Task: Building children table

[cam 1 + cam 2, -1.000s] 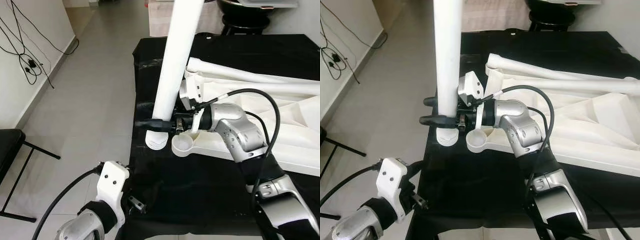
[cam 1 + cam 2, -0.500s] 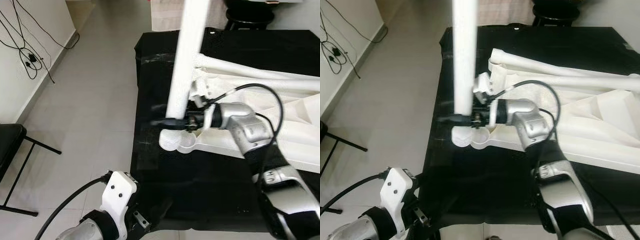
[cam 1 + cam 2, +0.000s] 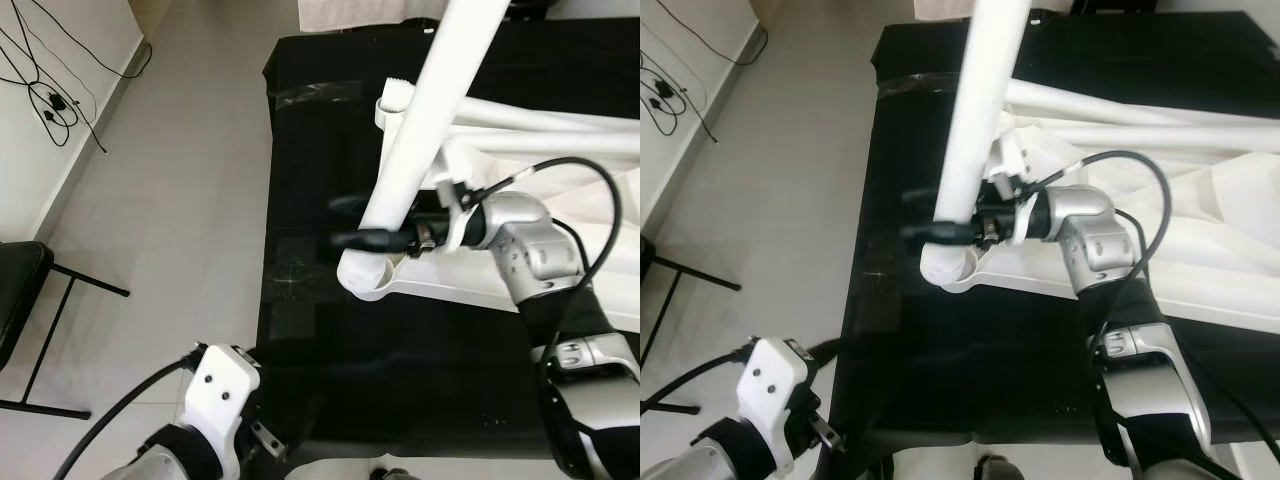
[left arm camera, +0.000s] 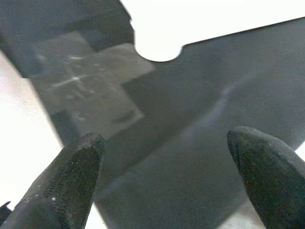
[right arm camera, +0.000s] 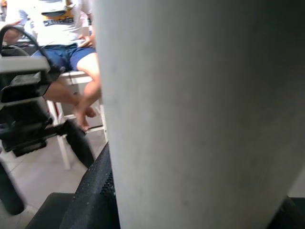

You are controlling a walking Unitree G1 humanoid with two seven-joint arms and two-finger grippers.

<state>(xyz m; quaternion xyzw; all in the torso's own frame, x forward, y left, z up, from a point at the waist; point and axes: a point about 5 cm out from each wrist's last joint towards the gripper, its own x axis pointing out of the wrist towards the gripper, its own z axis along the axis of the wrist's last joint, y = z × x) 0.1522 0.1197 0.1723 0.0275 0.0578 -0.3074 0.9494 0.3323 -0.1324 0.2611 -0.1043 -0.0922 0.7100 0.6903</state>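
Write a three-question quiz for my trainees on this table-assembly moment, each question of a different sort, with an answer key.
1. True or false: the right end effector is shut on the white table leg.
2. Multiple choice: the leg's lower end sits at (A) the round corner socket of the upturned white tabletop, (B) the tiled floor, (C) the black stool.
3. Fill in: the left end effector hovers with its fingers ____ over the black cloth.

Key: 1 true; 2 A; 3 open.
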